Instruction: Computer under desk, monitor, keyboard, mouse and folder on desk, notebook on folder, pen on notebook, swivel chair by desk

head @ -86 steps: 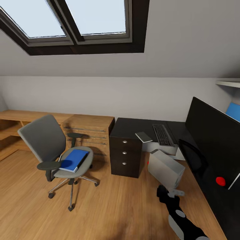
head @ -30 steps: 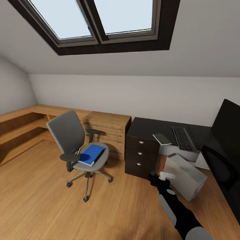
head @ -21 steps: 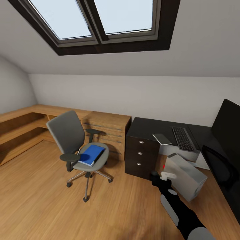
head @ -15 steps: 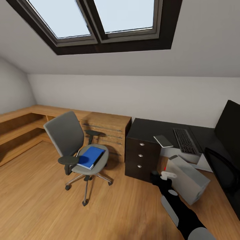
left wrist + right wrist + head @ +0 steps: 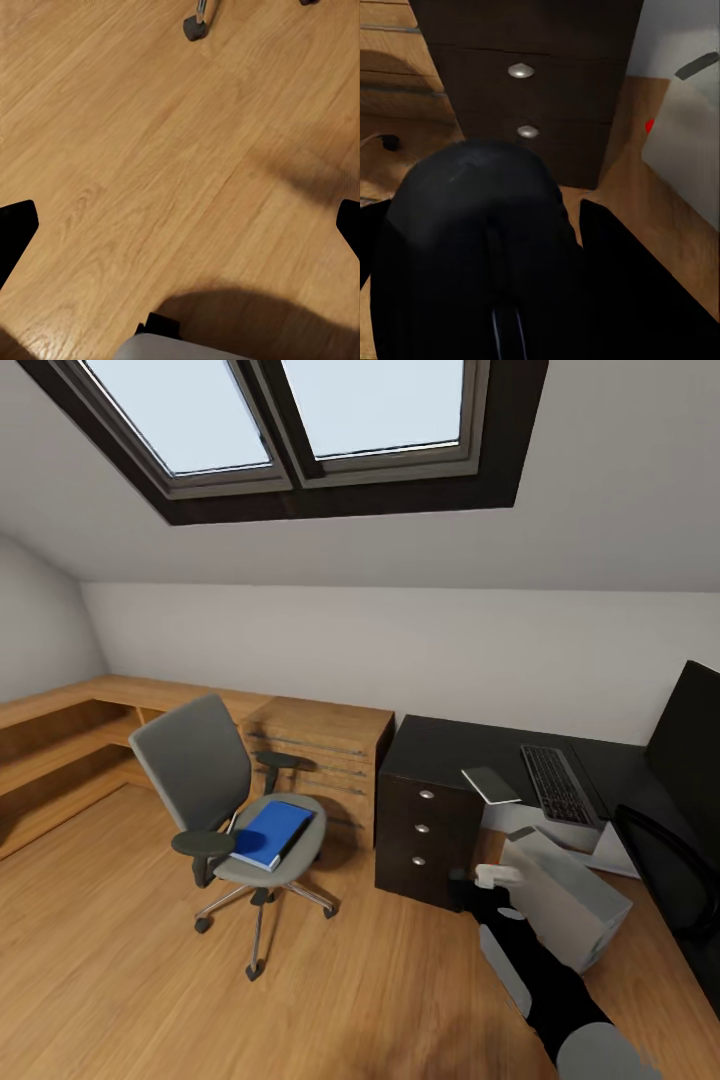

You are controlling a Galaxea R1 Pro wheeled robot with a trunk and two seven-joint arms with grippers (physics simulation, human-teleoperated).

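The swivel chair (image 5: 205,780) stands on the wood floor left of the desk (image 5: 450,743), with the blue folder (image 5: 270,832) flat on its seat. On the black desktop lie the keyboard (image 5: 557,785) and a thin grey rectangle, apparently the notebook (image 5: 490,783). The monitor (image 5: 695,745) rises at the right edge. The light grey computer (image 5: 565,900) sits tilted on the floor by the desk. My right gripper (image 5: 472,882) is low in front of the drawer unit (image 5: 425,825), shut on the black mouse (image 5: 480,225). My left gripper (image 5: 180,229) is open over bare floor.
A light-wood dresser (image 5: 320,745) and low wooden shelving (image 5: 60,730) run along the back wall under the sloped ceiling and skylight. A chair caster (image 5: 196,26) shows near the left gripper. Wood floor (image 5: 120,980) stretches out in front of the chair.
The whole picture has swung right and drifted a little, so the camera moved. My right arm has reached slightly forward, still holding the mouse before the drawers. The chair and folder stay put.
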